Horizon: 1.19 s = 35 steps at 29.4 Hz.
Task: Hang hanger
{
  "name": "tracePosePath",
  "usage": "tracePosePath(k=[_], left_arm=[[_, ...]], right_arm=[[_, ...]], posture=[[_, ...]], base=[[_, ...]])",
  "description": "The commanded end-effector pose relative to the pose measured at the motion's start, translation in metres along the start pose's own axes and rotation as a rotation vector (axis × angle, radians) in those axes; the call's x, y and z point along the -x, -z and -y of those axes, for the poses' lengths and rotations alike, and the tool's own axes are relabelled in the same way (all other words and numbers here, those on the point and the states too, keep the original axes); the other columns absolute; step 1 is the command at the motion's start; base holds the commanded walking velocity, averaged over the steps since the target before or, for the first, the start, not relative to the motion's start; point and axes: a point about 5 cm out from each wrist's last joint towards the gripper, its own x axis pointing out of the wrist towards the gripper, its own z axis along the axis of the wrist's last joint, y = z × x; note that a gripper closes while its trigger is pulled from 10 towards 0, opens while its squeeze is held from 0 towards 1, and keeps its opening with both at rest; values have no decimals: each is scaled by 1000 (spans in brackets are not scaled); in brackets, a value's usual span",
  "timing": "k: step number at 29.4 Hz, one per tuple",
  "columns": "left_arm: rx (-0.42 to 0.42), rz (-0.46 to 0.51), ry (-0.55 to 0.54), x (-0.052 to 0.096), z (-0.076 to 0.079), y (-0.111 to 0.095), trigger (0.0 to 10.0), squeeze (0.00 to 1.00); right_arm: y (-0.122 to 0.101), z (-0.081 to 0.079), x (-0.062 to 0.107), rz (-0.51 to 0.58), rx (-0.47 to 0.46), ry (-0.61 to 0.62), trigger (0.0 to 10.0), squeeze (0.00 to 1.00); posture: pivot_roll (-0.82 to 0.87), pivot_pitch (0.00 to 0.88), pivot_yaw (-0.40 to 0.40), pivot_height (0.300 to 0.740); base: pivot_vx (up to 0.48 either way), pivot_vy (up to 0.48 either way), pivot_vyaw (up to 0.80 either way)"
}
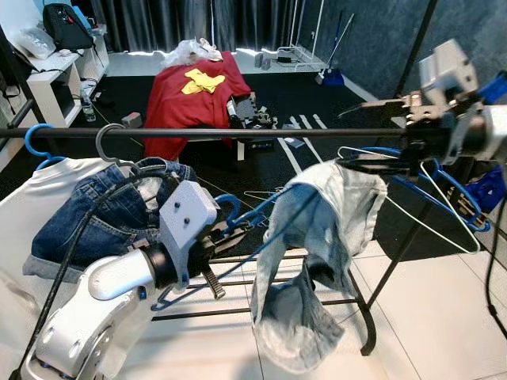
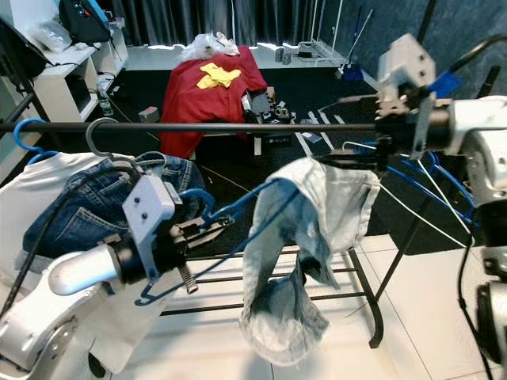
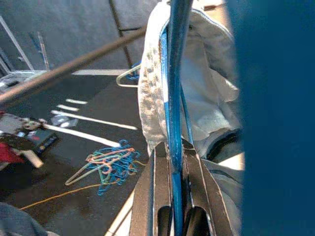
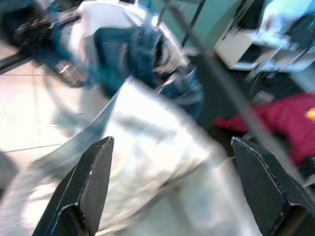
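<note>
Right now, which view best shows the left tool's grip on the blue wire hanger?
The left wrist view: the left tool is shut on the blue wire hanger. The eye views show that hanger carrying pale denim shorts below the black rail.

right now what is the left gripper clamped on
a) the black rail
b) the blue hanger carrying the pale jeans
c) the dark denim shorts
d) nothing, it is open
b: in the left wrist view the left gripper has its two black fingers pressed against the blue hanger, and the pale jeans drape over that hanger below the black rail.
</note>
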Motion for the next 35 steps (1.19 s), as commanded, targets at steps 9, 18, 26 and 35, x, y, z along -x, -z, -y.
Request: tracePosePath(k=[9, 18, 26, 35], left_arm=[[-60, 87, -97, -1, -16, -15, 0, 0], [-77, 185, -110, -12, -16, -39, 0, 0], [-81, 205, -109, -12, -16, -45, 0, 0], [-77, 196, -105, -12, -14, -43, 0, 0]], right_arm=[[9, -17, 14, 72, -174, -38, 10000, 937], [41, -24, -26, -69, -240, 99, 10000, 0], [38, -1, -38, -19, -228, 298, 10000, 0], [33, 17, -37, 43, -235, 474, 0, 0]], posture=[[-148, 0, -54, 740], [-149, 0, -49, 740], [-139, 0, -54, 740], [-138, 0, -55, 740]], base=[[0, 0, 0], [0, 0, 0], [0, 0, 0], [0, 0, 0]])
